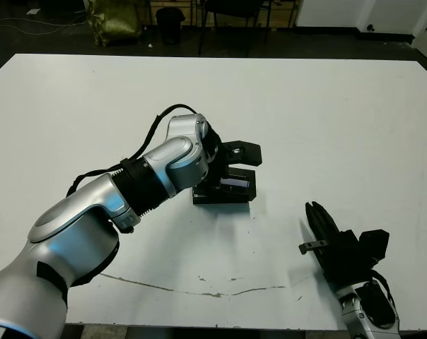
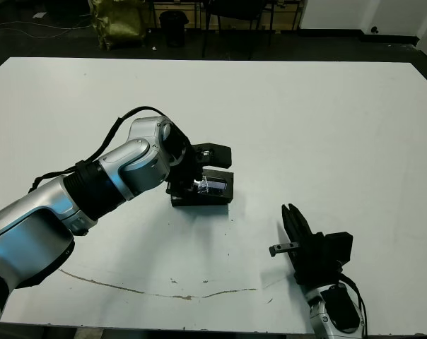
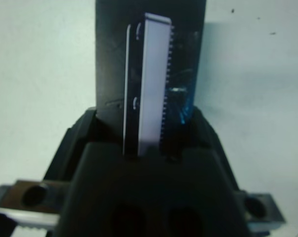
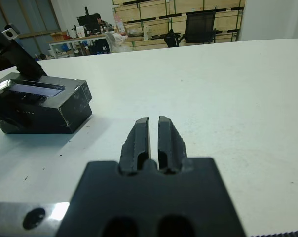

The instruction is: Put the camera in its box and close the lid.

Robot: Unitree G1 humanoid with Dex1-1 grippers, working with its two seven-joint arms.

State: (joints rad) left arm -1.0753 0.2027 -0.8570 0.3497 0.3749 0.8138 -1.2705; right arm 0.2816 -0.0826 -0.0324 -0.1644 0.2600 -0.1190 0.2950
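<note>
left pincer (image 1: 231,161) over lidded box (image 1: 225,188), right pincer (image 1: 318,219) apart

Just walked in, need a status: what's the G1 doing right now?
The left gripper sits over the black box mid-table, with the lid on top, its window strip facing up. The camera isn't visible separately. The right gripper rests apart near the table's front edge, fingers together, holding nothing.

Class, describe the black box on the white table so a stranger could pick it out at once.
Start at the white table and follow the silver left arm to its claw near the middle. Right under that claw sits the box, a small, low black block with a glossy pale strip on top. It is the only loose object there; the right claw rests apart, nearer the robot.
</note>
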